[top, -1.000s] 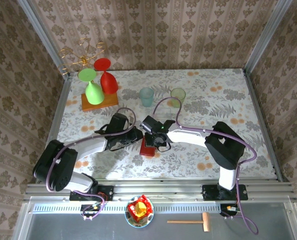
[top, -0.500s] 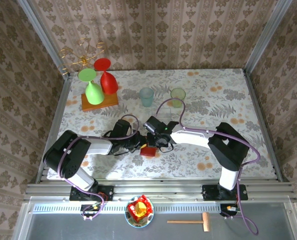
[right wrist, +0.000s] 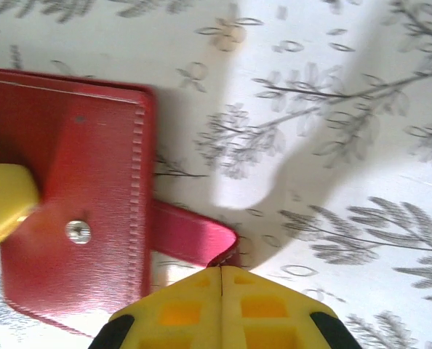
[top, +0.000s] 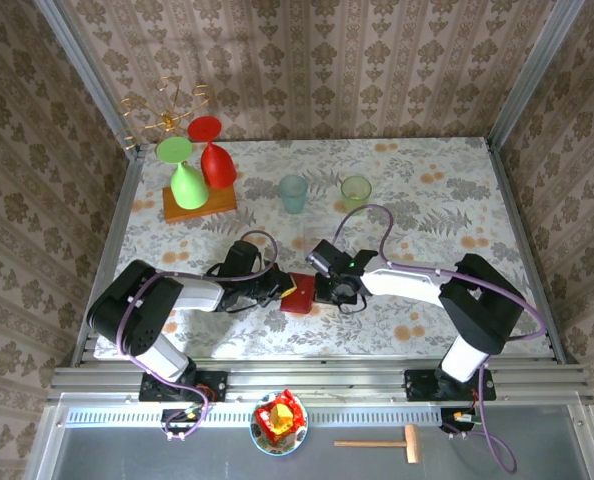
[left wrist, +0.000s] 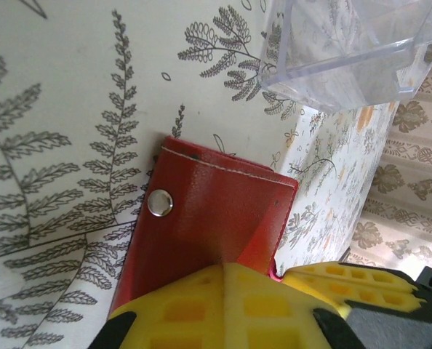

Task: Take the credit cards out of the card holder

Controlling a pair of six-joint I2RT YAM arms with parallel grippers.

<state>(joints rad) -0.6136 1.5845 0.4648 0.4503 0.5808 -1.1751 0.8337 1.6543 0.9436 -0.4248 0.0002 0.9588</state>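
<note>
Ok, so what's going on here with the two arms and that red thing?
Both arms meet at the red card holder in the middle of the table. The left end effector is shut on one edge of it. The right end effector is shut on its strap tab, which hangs loose from the snap stud. The holder is folded closed, and no credit cards are out yet.

Clear square plastic box (left wrist: 347, 51) near red folding card holder (left wrist: 216, 218); teal translucent cup (top: 293, 193), green translucent cup (top: 356, 189) behind; right floral tabletop (top: 477, 200) open.
</note>
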